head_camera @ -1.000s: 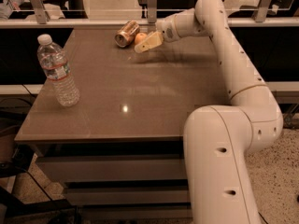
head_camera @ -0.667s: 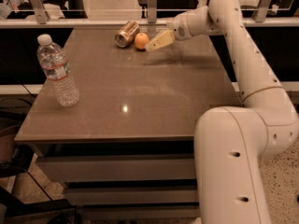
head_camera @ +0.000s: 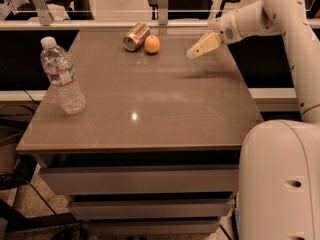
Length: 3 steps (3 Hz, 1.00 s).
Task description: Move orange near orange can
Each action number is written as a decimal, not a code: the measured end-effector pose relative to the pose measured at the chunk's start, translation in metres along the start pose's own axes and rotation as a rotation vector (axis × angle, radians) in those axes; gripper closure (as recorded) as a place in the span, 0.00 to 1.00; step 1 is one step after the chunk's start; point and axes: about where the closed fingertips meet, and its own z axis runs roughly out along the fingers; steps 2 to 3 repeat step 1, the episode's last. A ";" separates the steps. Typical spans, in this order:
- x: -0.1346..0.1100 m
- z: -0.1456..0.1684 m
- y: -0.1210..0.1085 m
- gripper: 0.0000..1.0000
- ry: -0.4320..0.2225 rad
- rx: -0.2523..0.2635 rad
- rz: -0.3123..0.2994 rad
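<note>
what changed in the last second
The gripper left the orange on the table beside the orange can and pulled back toward the view's right, clear of it. The orange can and water bottle stayed put.

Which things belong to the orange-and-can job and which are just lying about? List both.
Job: small round orange fruit, beside the lying orange-copper metal can; gripper, over the right rear of the grey-brown table.
Lying about: clear plastic water bottle, upright, at left.
</note>
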 end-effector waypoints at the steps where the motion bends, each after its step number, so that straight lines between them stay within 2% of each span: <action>1: 0.000 0.000 0.000 0.00 0.000 0.000 0.000; 3: 0.000 0.000 0.000 0.00 0.000 0.000 0.000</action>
